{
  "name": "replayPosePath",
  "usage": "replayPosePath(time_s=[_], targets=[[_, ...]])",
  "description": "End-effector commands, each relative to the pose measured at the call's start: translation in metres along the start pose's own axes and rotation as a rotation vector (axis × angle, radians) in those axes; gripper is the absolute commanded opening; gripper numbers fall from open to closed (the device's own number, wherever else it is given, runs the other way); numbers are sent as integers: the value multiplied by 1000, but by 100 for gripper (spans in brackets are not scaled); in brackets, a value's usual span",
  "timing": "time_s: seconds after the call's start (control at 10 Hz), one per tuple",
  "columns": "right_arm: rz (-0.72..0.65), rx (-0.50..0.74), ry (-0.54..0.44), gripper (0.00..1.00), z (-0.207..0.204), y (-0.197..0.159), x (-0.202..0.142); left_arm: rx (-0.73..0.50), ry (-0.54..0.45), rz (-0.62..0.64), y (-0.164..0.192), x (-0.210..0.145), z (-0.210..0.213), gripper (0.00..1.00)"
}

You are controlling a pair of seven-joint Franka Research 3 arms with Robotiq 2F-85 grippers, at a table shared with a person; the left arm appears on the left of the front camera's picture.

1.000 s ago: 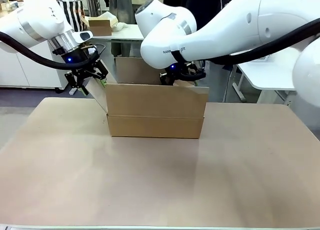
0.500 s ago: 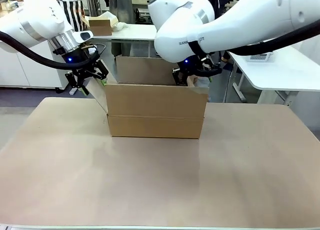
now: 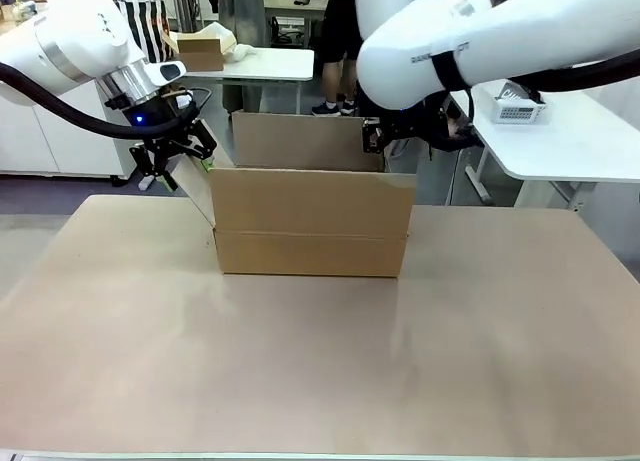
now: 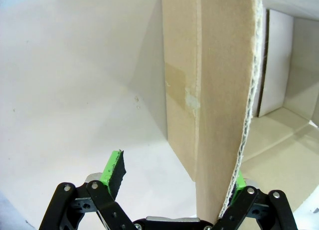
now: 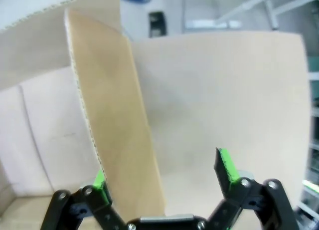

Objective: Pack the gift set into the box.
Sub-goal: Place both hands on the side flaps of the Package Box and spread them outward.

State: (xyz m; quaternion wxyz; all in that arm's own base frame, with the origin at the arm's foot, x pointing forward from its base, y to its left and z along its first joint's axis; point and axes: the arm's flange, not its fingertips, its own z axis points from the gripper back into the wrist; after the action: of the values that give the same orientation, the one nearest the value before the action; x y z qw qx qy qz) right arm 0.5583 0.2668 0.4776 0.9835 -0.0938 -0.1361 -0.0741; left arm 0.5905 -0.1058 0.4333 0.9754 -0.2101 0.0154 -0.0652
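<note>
- The box [image 3: 312, 221] sits on the table [image 3: 300, 381], about mid-width and a bit toward the far side, with its top open and flaps standing up.
- It's plain corrugated card, so I'd guess it's light, stiff across the panels and floppy at the creases. It'll probably skid if shoved.
- Best hold is a flap's free edge, pinched gently. Squeeze hard and I reckon the fluting crushes.
- The left gripper [image 3: 180, 166] is at the left flap [image 4: 219, 90]. Its fingers are spread either side of it, not clamped.
- The right gripper [image 3: 380, 139] is at the far right corner, likewise spread around the right flap [image 5: 112, 120].
- The front view gives the overall layout, but the wrist views show each flap hugging one green pad [image 4: 238, 180] with a gap on the other side.
- The left wrist view also peeks inside, and the bit of floor it shows looks bare.
</note>
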Motion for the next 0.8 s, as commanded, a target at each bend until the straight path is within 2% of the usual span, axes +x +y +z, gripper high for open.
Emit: replayPosePath(time_s=[0.0,0.3,0.7], targets=[[36,174,49,100,-24,-40,-13,17,-2,10,0,-1,1,100],[0,244,69,100,-38,-70,-6,17,-2,10,0,-1,1,100],[43,500,111,100,-57,-112,-4,17,-2,10,0,-1,1,100]])
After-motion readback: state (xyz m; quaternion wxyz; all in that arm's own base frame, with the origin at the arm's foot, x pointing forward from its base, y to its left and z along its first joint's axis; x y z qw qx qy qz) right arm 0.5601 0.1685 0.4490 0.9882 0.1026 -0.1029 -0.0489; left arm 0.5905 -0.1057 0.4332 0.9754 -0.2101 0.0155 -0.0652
